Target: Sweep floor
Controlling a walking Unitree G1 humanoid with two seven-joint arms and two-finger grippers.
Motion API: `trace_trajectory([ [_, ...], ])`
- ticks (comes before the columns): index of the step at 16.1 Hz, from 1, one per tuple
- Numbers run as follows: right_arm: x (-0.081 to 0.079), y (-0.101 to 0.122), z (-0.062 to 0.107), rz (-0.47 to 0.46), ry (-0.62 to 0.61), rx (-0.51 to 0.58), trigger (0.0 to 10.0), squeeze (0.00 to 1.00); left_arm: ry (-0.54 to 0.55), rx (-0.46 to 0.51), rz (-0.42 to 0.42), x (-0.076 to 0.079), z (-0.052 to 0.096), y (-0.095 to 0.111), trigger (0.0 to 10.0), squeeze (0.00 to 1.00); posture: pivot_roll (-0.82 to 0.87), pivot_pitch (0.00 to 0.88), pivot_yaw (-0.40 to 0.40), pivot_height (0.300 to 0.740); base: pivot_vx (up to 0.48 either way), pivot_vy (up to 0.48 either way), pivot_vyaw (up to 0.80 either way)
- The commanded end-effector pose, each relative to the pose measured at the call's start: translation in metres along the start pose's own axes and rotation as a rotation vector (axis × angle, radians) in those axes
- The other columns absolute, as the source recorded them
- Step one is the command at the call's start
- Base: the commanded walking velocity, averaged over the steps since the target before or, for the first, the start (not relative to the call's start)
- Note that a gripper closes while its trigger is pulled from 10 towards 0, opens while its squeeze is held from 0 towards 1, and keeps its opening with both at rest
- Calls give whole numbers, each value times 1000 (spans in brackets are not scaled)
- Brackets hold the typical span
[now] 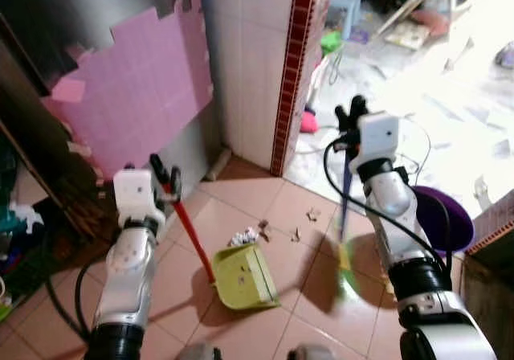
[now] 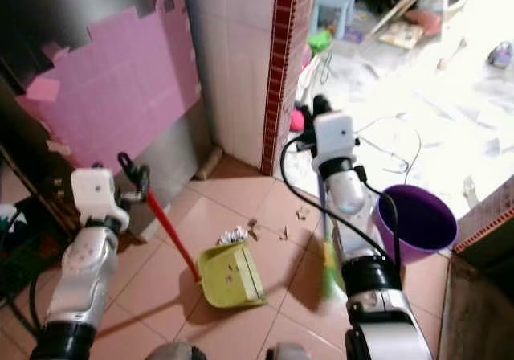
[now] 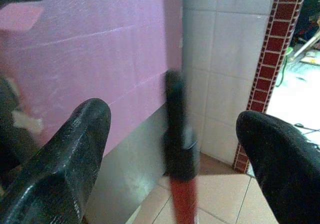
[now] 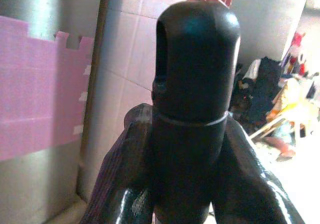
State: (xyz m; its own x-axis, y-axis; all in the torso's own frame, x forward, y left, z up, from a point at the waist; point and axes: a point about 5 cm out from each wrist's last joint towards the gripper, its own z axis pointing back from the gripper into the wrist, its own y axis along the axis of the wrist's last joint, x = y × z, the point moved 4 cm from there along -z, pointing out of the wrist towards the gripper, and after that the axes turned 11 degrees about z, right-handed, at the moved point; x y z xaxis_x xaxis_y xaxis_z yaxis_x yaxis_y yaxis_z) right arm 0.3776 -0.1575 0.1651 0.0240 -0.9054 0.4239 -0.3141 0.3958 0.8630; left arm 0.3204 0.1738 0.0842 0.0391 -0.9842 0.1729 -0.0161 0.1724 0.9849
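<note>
Dustpan (image 1: 245, 277): smooth yellow-green plastic on a glossy red handle (image 1: 193, 233) with black plastic end. Floor (image 1: 273, 215): salmon tiles, semi-matt; wall pillar (image 1: 253, 63) in glossy white ceramic tile with a dark red tiled edging; pink panel (image 1: 140, 95) matt, over dull grey metal sheet. Bucket (image 2: 418, 219): smooth purple plastic; robot arms (image 1: 132, 267) satin silver, fingers (image 3: 60, 169) matt, finely textured black; broom handle end (image 4: 195, 104) smooth black plastic.

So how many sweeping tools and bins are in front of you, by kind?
Dustpan: 1
Broom: 1
Purple bucket: 1
Total: 3
</note>
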Motion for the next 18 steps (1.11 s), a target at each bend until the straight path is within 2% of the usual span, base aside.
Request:
trace_trajectory([
  [1,8,11,-3,15,-18,54,10000,0,-2,-9,5,4,2,-3,10000,0,-60,0,23,740,0,0,0],
  [7,6,9,2,14,3,42,10000,0,33,-4,10,0,-7,0,10000,0,-71,0,17,740,0,0,0],
  [11,5,5,8,10,11,28,10000,0,53,16,7,-3,-8,4,10000,0,-73,0,19,740,0,0,0],
  [18,-2,4,8,-58,34,15,10000,0,82,34,3,-10,-10,9,10000,0,-68,0,17,740,0,0,0],
])
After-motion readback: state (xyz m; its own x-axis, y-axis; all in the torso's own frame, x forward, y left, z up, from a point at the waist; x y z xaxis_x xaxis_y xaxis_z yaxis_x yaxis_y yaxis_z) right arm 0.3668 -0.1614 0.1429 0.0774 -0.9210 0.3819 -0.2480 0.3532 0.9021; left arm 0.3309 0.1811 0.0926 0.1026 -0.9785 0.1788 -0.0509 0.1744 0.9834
